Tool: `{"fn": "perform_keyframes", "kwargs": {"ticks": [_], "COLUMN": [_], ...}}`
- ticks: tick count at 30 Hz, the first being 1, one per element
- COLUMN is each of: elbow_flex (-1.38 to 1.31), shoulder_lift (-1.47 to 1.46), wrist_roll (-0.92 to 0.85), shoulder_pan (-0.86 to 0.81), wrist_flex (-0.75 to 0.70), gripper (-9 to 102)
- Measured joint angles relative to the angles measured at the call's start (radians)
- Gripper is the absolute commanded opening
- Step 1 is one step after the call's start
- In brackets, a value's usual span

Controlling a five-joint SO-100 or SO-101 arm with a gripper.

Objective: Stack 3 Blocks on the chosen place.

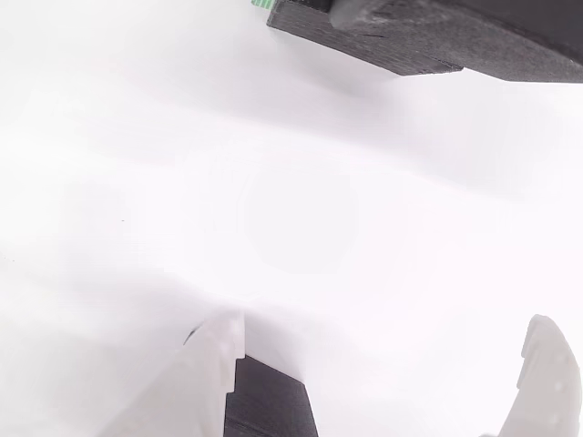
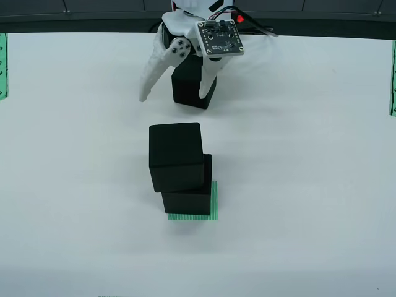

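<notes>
In the view from above, two black blocks stand stacked on the green striped chosen place (image 2: 193, 216). The upper block (image 2: 176, 154) sits shifted left and toward the far side on the lower block (image 2: 189, 201). A third block (image 2: 189, 90) rests on the white table farther back. My gripper (image 2: 173, 97) is open and straddles that block, its left finger against it. In the view that rides on the gripper, the gripper (image 1: 387, 320) is open, the third block (image 1: 269, 405) lies beside the left finger, and the stack (image 1: 437, 36) with a corner of the chosen place (image 1: 262, 4) is at the top.
Long green striped bands run along the left edge (image 2: 2, 65) and right edge (image 2: 393, 77) of the white table (image 2: 309, 185) in the view from above. A dark strip (image 2: 93, 25) marks the far edge behind the arm.
</notes>
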State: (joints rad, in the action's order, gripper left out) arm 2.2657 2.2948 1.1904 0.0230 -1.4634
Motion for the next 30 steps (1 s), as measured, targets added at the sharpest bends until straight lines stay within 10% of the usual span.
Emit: {"fn": "perform_keyframes", "kwargs": {"ticks": [30], "elbow_flex": [0.063], "shoulder_lift": [0.040], "wrist_roll": [0.301], "shoulder_pan": [-0.084], "wrist_flex": [-0.100], "gripper": [38]}}
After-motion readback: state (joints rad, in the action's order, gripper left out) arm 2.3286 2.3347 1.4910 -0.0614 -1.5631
